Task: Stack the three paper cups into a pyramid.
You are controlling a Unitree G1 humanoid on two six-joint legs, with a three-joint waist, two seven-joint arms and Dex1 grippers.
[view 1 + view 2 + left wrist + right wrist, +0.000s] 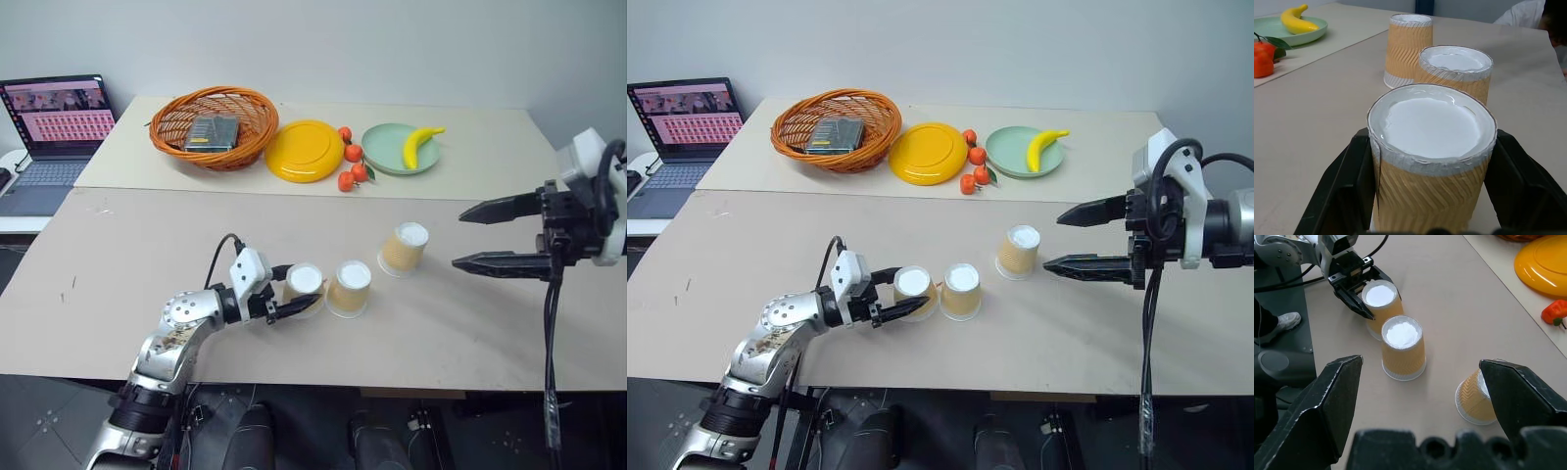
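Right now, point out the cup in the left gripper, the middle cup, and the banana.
cup in the left gripper (1432,128): left wrist view, on its white upturned bottom.
middle cup (349,293): left eye view, on its tan ribbed side.
banana (419,145): left eye view, on the middle of its curve.

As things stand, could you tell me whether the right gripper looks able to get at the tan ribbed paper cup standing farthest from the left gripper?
Probably yes. The right gripper hangs open beside that tan ribbed paper cup, with bare table between them and the other two cups on the cup's far side.
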